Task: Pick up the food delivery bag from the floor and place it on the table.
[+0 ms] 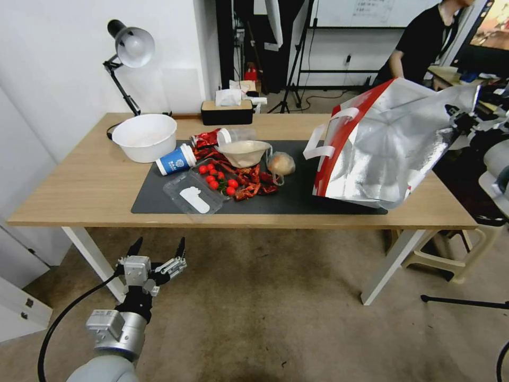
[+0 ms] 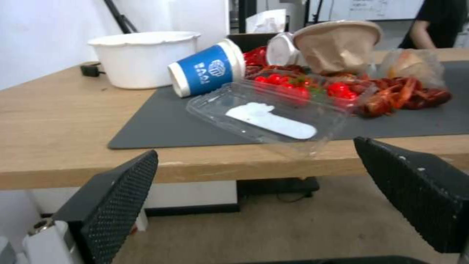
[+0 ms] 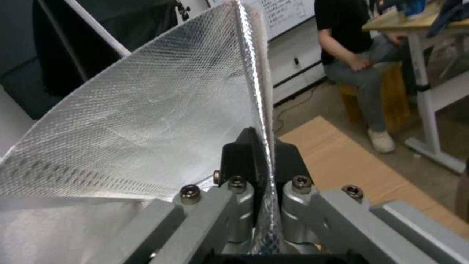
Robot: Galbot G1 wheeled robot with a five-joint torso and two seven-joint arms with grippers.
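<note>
The food delivery bag (image 1: pixel 382 143) is seen tilted on the table (image 1: pixel 79 180), its lower edge resting on the dark grey mat (image 1: pixel 297 199) at about 3 o'clock of the tabletop, foil lining turned toward the camera, white strap handles hanging at its red edge. Its upper rim is gripped by the right gripper (image 1: pixel 460 121), out at 2 o'clock; in the right wrist view the foil wall is clamped tight between the black fingers (image 3: pixel 285 159). The left gripper (image 1: pixel 157 249) is held at about tabletop height, at 7 o'clock in front of the table, fingers spread wide apart with nothing between them. On the mat, toward 9 o'clock from the bag, a blue cup (image 1: pixel 176 159) lies tipped beside a white bowl (image 1: pixel 145 137), with cherry tomatoes (image 1: pixel 217 178) in a clear tray (image 1: pixel 193 193).
</note>
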